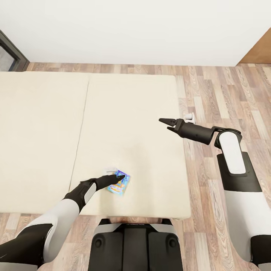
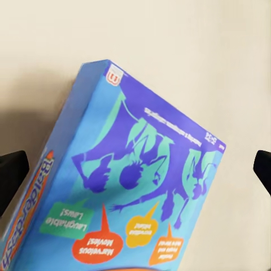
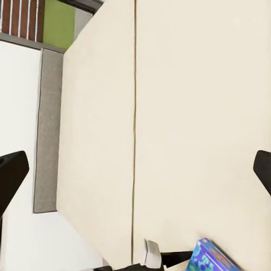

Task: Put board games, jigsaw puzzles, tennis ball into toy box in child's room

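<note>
Presently, left claw (image 1: 119, 177) is hovering open-jawed over board game (image 1: 119, 184) lying near the bed (image 1: 45, 131) edge, seemingly a light, stiff, slick carton best pinched across its narrow sides; right claw (image 1: 168, 124) is idling open.

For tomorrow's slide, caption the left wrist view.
Open left claw hovering over a blue board game box on the cream bed.
</note>
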You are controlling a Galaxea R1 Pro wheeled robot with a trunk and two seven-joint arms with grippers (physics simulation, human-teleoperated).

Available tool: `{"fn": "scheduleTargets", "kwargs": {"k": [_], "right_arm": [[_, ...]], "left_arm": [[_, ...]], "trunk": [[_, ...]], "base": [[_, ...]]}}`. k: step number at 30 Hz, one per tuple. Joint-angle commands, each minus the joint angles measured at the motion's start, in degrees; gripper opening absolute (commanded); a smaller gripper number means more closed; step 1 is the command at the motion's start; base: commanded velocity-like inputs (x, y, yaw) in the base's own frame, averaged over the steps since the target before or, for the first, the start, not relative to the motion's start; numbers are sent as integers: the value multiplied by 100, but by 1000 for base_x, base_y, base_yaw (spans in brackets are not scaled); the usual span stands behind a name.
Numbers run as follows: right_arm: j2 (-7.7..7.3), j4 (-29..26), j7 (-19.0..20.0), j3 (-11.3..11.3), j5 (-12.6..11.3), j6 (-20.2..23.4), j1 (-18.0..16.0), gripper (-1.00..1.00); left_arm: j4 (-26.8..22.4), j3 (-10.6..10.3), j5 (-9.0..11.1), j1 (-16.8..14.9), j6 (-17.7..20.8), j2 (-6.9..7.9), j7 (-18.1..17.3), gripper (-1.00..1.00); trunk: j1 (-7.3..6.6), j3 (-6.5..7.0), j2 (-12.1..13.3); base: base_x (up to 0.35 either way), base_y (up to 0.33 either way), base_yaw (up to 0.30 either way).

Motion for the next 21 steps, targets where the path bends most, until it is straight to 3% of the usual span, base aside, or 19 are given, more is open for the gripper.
{"fn": "scheduleTargets", "kwargs": {"k": [1, 21], "right_arm": [[-3, 0, 29, 7, 32, 14, -3, 100], [0, 0, 28, 20, 32, 14, 2, 100]], "left_arm": [[-3, 44, 32, -1, 60, -5, -25, 100], [-3, 44, 32, -1, 66, -5, -21, 100]], "trunk": [[3, -3, -9], [3, 4, -9]], "base": [[-15, -35, 0], [-16, -4, 0]]}}
